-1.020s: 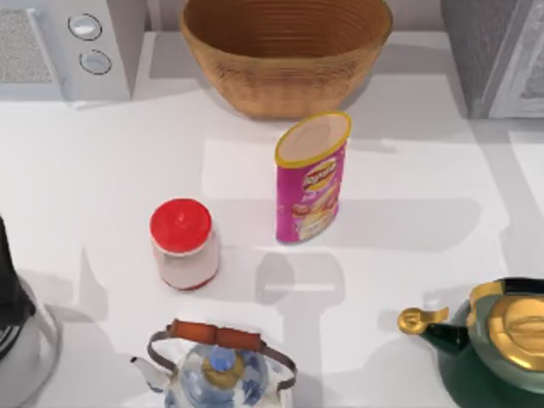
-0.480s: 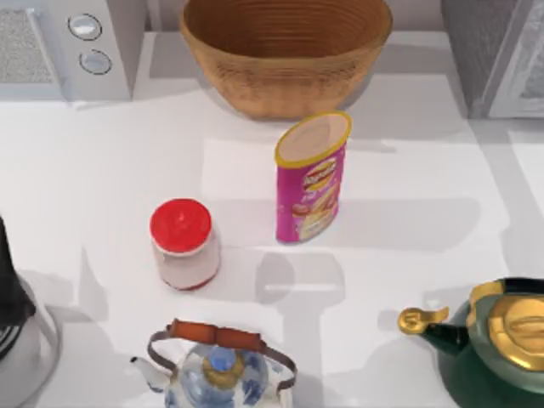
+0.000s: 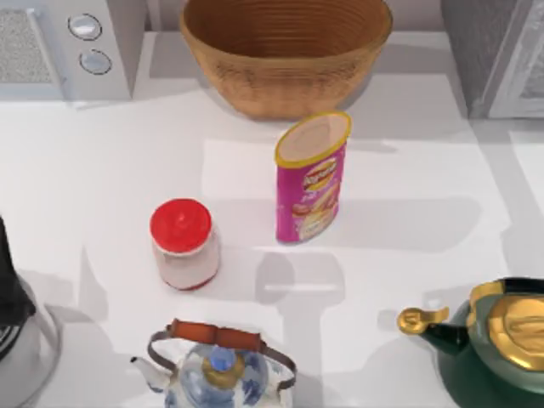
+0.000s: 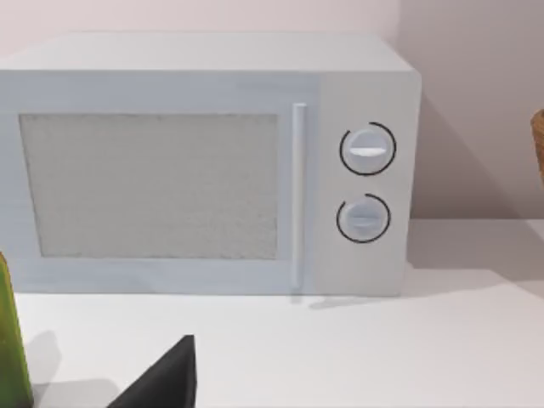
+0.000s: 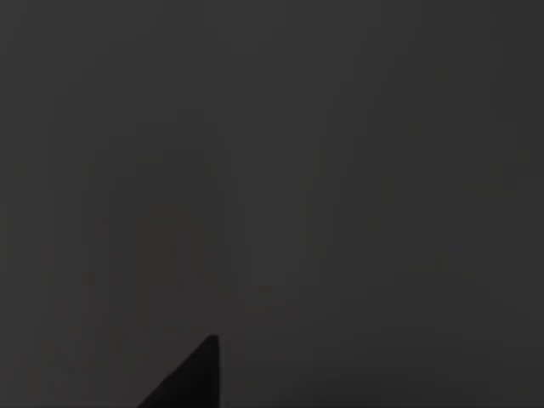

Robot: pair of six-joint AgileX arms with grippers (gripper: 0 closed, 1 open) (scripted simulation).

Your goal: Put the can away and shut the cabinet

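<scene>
The can point(image 3: 311, 177) is a tall pink tube with a yellow rim. It stands upright near the middle of the white table, just in front of the basket, and nothing touches it. The grey cabinet point(image 3: 500, 53) stands at the table's far right corner. In the left wrist view, one black fingertip point(image 4: 166, 381) of my left gripper shows low down, pointing towards the microwave point(image 4: 212, 166) and far from the can. The right wrist view is dark.
A wicker basket point(image 3: 286, 53) stands at the back middle and a microwave point(image 3: 68, 47) at the back left. A red-lidded jar point(image 3: 183, 244) stands left of the can. A blue-white teapot point(image 3: 217, 365) and a green-gold teapot point(image 3: 497, 340) sit along the front edge.
</scene>
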